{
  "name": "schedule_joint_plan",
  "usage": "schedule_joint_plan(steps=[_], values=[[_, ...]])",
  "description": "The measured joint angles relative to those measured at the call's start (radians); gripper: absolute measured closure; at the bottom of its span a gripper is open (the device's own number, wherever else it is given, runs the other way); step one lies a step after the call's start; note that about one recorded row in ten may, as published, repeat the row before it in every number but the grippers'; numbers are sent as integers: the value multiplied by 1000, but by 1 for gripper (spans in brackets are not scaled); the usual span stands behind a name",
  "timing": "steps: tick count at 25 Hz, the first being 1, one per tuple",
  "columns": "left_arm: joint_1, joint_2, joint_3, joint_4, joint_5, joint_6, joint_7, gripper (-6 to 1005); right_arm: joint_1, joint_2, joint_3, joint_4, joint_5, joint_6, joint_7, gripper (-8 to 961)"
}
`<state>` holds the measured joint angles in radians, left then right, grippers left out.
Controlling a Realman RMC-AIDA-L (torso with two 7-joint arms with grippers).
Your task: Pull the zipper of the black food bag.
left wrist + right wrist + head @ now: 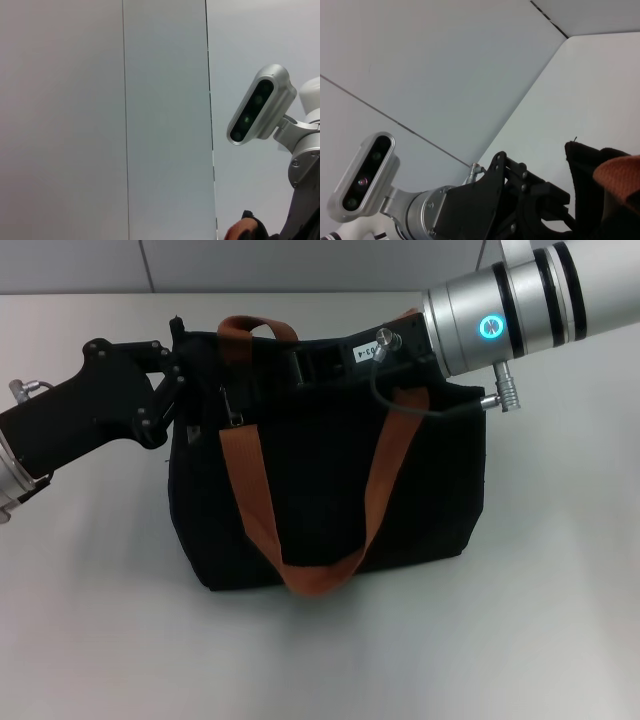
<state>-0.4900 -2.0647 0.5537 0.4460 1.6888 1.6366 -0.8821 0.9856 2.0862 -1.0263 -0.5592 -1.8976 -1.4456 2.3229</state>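
Note:
The black food bag (420, 490) stands upright in the middle of the table, with one rust-orange strap (375, 490) hanging down its front and another (255, 328) arching over its top. A small greyish zipper tab (231, 407) hangs at the bag's upper front left. My left gripper (180, 380) is against the bag's upper left corner. My right gripper (305, 365) reaches in from the right and rests over the bag's top, to the right of the tab. The right wrist view shows the left gripper (560, 207) beside the bag's edge (585, 170).
The white table (90, 620) lies all around the bag. A grey wall (300, 260) runs behind it. The left wrist view shows wall panels, my right wrist camera (257, 105) and a bit of orange strap (239, 231).

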Motion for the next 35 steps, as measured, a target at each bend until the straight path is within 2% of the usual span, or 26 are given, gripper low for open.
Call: schedule_joint_plan(steps=[1, 6, 12, 21, 35], values=[[0, 0, 0, -1, 0, 0, 0, 977, 0, 0, 0, -1, 0, 1, 0, 899], [1, 0, 0, -1, 0, 0, 0, 977, -1, 0, 0, -3, 0, 2, 0, 947], [-1, -1, 0, -1, 0, -4, 0, 977, 4, 0, 0, -3, 0, -9, 4, 862], [3, 1, -1, -3, -23, -9, -8, 977, 2, -2, 0, -15, -3, -32, 11, 799], [2, 0, -1, -3, -26, -5, -11, 977, 10, -1, -30, -23, -7, -17, 25, 799]])
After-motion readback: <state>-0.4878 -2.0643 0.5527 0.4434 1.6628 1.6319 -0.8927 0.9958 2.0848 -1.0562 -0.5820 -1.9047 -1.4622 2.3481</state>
